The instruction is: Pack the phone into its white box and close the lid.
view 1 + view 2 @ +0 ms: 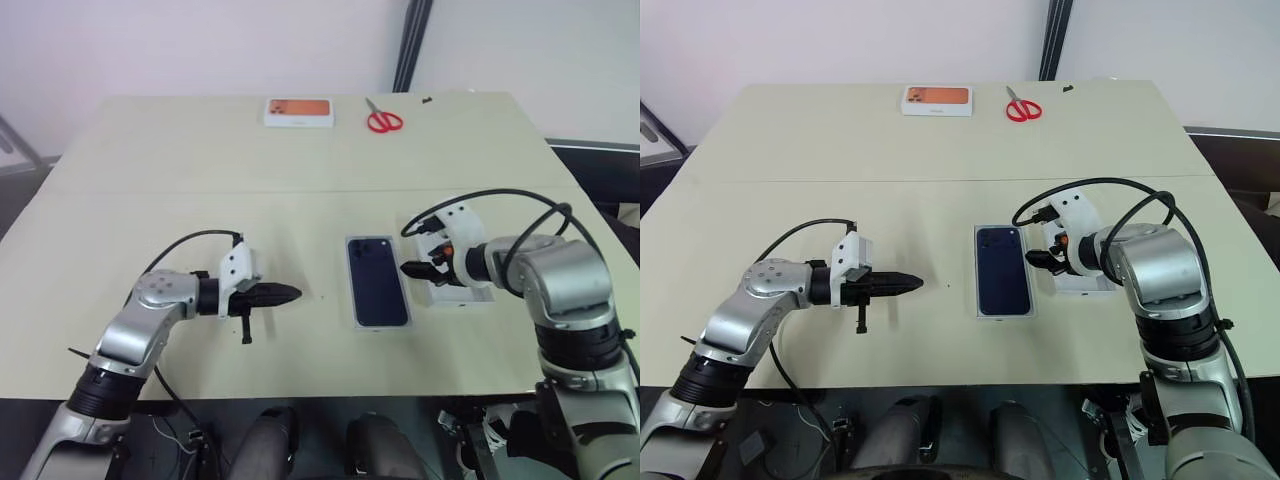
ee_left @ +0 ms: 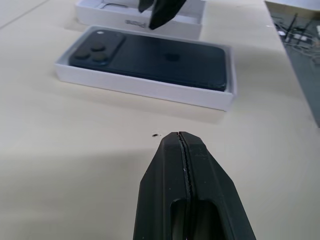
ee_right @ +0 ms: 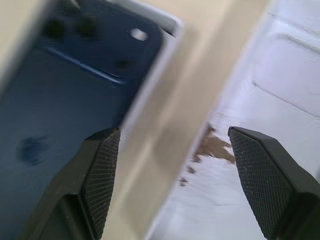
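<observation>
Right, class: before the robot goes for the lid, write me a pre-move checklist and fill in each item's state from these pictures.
1. Phone lying flat inside the white box, camera side up: ok.
2. Lid beside the box, inside facing up: ok.
3. Right gripper open, over the gap between box and lid: ok.
4. Left gripper shut, holding nothing, clear of the box: ok.
5. Lid on the box: not ok.

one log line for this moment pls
phone: lying in white box, back up | lid: on table, off box, inside up | left end effector: shut, empty | right end effector: open, between box and lid
</observation>
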Controlling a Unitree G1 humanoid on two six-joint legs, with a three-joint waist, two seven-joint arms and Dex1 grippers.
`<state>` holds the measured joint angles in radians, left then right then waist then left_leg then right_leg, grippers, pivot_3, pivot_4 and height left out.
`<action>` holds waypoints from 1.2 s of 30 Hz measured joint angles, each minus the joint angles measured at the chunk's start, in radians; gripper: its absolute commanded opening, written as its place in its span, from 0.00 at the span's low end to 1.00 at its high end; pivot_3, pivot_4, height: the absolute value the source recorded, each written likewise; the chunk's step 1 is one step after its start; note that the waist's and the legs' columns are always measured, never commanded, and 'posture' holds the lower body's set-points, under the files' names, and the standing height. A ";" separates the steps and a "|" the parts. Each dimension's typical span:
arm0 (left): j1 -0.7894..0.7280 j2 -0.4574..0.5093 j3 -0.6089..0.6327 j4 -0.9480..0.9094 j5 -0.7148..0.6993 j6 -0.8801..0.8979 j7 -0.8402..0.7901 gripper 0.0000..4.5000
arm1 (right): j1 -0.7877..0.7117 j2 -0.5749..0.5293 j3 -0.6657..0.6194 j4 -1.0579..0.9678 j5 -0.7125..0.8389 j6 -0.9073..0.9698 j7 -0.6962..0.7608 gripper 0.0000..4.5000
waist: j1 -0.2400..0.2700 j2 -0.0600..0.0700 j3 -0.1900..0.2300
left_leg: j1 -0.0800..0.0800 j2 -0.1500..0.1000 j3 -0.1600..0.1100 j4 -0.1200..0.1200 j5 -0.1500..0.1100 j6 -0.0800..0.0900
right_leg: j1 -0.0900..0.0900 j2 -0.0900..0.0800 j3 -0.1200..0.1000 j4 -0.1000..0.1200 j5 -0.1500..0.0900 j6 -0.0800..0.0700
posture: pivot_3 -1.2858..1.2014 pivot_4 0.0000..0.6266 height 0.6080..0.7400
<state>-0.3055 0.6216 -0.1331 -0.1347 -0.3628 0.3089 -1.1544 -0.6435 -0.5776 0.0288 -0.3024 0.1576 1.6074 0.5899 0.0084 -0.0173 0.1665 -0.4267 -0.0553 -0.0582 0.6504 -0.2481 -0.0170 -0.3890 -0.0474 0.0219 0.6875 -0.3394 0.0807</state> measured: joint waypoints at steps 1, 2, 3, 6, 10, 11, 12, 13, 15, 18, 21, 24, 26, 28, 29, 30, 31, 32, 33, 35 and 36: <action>0.001 -0.002 0.000 -0.004 -0.001 -0.003 0.000 0.00 | 0.000 0.012 -0.002 0.015 0.000 0.000 -0.022 0.80 | -0.002 0.000 0.000 | 0.000 0.000 0.000 0.000 0.000 0.000 | 0.000 0.000 0.000 0.000 0.000 0.000 | 0.52 0.24 1.00; 0.003 -0.005 -0.001 -0.011 -0.003 -0.008 0.001 0.00 | -0.001 0.021 -0.002 0.032 0.000 0.000 -0.047 0.80 | -0.003 0.000 0.000 | 0.000 0.000 0.000 0.000 0.000 0.000 | 0.000 0.000 0.000 0.000 0.000 0.000 | 0.52 0.24 1.00; 0.008 -0.008 -0.001 -0.018 -0.004 -0.010 0.002 0.00 | -0.001 0.028 -0.006 0.044 0.001 0.000 -0.069 0.69 | -0.005 0.000 0.000 | 0.000 0.000 0.000 0.000 0.000 0.000 | 0.000 0.000 0.000 0.001 0.000 0.000 | 0.52 0.24 1.00; 0.023 -0.018 -0.002 -0.026 -0.008 -0.010 0.008 0.00 | -0.005 0.044 -0.035 0.074 0.015 0.000 -0.113 0.41 | -0.010 0.000 0.000 | 0.000 0.000 0.000 -0.001 0.000 0.000 | 0.000 0.000 0.000 0.001 0.000 0.000 | 0.52 0.24 1.00; 0.029 -0.025 -0.004 -0.026 -0.008 -0.010 0.020 0.00 | -0.008 0.060 -0.057 0.093 0.045 0.000 -0.158 0.01 | -0.022 0.000 0.000 | 0.000 0.000 0.000 -0.001 0.000 0.001 | 0.000 0.001 0.000 0.001 0.000 0.000 | 0.52 0.24 1.00; 0.030 -0.027 -0.005 -0.027 -0.008 -0.010 0.024 0.00 | -0.008 0.060 -0.061 0.094 0.053 0.000 -0.170 0.01 | -0.023 0.000 0.000 | 0.000 0.000 0.000 -0.001 0.000 0.001 | 0.000 0.001 0.000 0.002 0.000 0.000 | 0.52 0.24 1.00; 0.031 -0.029 -0.005 -0.028 -0.008 -0.010 0.027 0.00 | -0.008 0.061 -0.067 0.094 0.061 0.000 -0.179 0.01 | -0.023 0.000 0.000 | 0.000 0.000 0.000 -0.001 0.000 0.001 | -0.001 0.001 0.000 0.002 0.000 0.000 | 0.52 0.24 1.00; 0.034 -0.031 -0.005 -0.029 -0.008 -0.010 0.030 0.00 | -0.009 0.063 -0.075 0.094 0.067 0.000 -0.190 0.01 | -0.023 0.000 0.000 | 0.000 0.000 0.000 -0.001 0.000 0.001 | -0.001 0.001 0.000 0.002 0.000 0.000 | 0.52 0.24 1.00; 0.042 -0.034 -0.003 -0.029 -0.008 -0.012 0.045 0.00 | -0.034 0.063 -0.095 0.095 0.089 0.001 -0.197 0.01 | -0.024 0.001 0.000 | 0.000 0.000 0.000 -0.001 0.000 0.001 | -0.001 0.001 0.000 0.002 0.000 0.000 | 0.52 0.24 1.00; 0.045 -0.037 0.014 -0.027 -0.011 -0.012 0.076 0.00 | -0.120 0.060 -0.183 0.092 0.150 0.001 -0.173 0.01 | -0.025 0.002 0.001 | 0.000 0.000 0.000 -0.002 0.000 0.001 | -0.001 0.001 0.000 0.002 0.000 0.000 | 0.52 0.24 1.00; 0.048 -0.037 0.072 -0.014 -0.022 -0.012 0.114 0.00 | -0.185 0.091 -0.348 0.089 0.361 0.000 -0.149 0.01 | -0.025 0.001 0.000 | 0.001 0.001 0.000 -0.002 0.000 0.001 | -0.001 0.001 -0.001 0.002 0.000 0.000 | 0.52 0.24 1.00; 0.046 -0.035 0.115 0.022 -0.022 -0.013 0.137 0.00 | -0.142 0.151 -0.403 0.092 0.694 0.000 -0.220 0.01 | -0.026 0.001 0.000 | 0.001 0.001 0.000 -0.002 -0.001 0.001 | 0.000 0.001 -0.001 0.002 0.000 0.000 | 0.52 0.24 1.00; 0.036 -0.035 0.130 0.053 -0.022 -0.013 0.152 0.00 | -0.088 0.238 -0.412 0.110 0.943 0.000 -0.353 0.01 | -0.027 0.001 0.000 | 0.001 0.001 0.000 -0.002 0.000 0.002 | 0.000 0.001 0.000 0.002 0.000 0.000 | 0.52 0.24 1.00; 0.014 -0.036 0.141 0.073 -0.022 -0.013 0.159 0.00 | -0.018 0.260 -0.338 0.133 1.264 -0.078 -0.578 0.01 | -0.026 0.001 0.000 | 0.000 0.001 0.000 -0.001 0.000 0.003 | -0.001 0.000 -0.001 0.003 0.000 0.000 | 0.52 0.24 1.00; 0.009 -0.032 0.154 0.082 -0.022 -0.015 0.160 0.00 | 0.031 0.253 -0.269 0.132 1.453 -0.171 -0.721 0.01 | -0.025 0.001 0.000 | 0.000 0.001 0.000 0.000 0.000 0.003 | 0.000 0.000 -0.002 0.002 0.000 0.000 | 0.52 0.24 1.00; 0.000 -0.025 0.161 0.097 -0.021 -0.015 0.162 0.00 | 0.071 0.257 -0.213 0.127 1.592 -0.251 -0.832 0.01 | -0.028 0.001 0.000 | 0.000 0.001 0.000 0.000 0.001 0.004 | 0.001 0.000 -0.002 0.002 0.000 0.000 | 0.52 0.24 1.00; -0.010 -0.019 0.167 0.107 -0.021 -0.017 0.163 0.00 | 0.112 0.277 -0.164 0.111 1.682 -0.328 -0.929 0.01 | -0.030 0.001 0.000 | 0.000 0.001 0.001 0.000 0.001 0.004 | 0.001 0.000 -0.002 0.002 0.000 0.000 | 0.52 0.24 1.00; -0.018 -0.017 0.169 0.112 -0.020 -0.020 0.163 0.00 | 0.140 0.302 -0.134 0.097 1.726 -0.375 -0.988 0.01 | -0.032 0.001 0.000 | 0.000 0.001 0.001 0.000 0.001 0.004 | 0.001 0.000 -0.002 0.002 0.000 0.001 | 0.52 0.24 1.00; -0.025 -0.016 0.169 0.115 -0.019 -0.024 0.163 0.00 | 0.168 0.338 -0.102 0.080 1.755 -0.425 -1.051 0.01 | -0.035 0.001 0.000 | 0.000 0.001 0.001 0.000 0.001 0.005 | 0.001 0.001 -0.002 0.002 0.000 0.001 | 0.52 0.24 1.00; -0.031 -0.016 0.163 0.115 -0.015 -0.035 0.161 0.00 | 0.205 0.395 -0.069 0.043 1.775 -0.497 -1.146 0.01 | -0.037 0.001 0.000 | 0.000 0.001 0.000 0.000 0.001 0.005 | 0.000 0.001 -0.002 0.002 0.000 0.001 | 0.52 0.24 1.00; -0.034 -0.016 0.155 0.115 -0.009 -0.038 0.159 0.00 | 0.227 0.428 -0.057 0.021 1.781 -0.537 -1.203 0.01 | -0.037 0.001 0.000 | 0.000 0.001 0.000 0.000 0.001 0.005 | 0.000 0.001 -0.002 0.002 0.000 0.001 | 0.52 0.24 1.00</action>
<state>-0.3395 0.6056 0.0220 -0.0194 -0.3719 0.2705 -0.9951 -0.4170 -0.1500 -0.0279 -0.2810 1.9390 1.0705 -0.6131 -0.0286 -0.0164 0.1667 -0.4270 -0.0546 -0.0578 0.6501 -0.2468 -0.0125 -0.3889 -0.0466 0.0204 0.6899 -0.3394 0.0812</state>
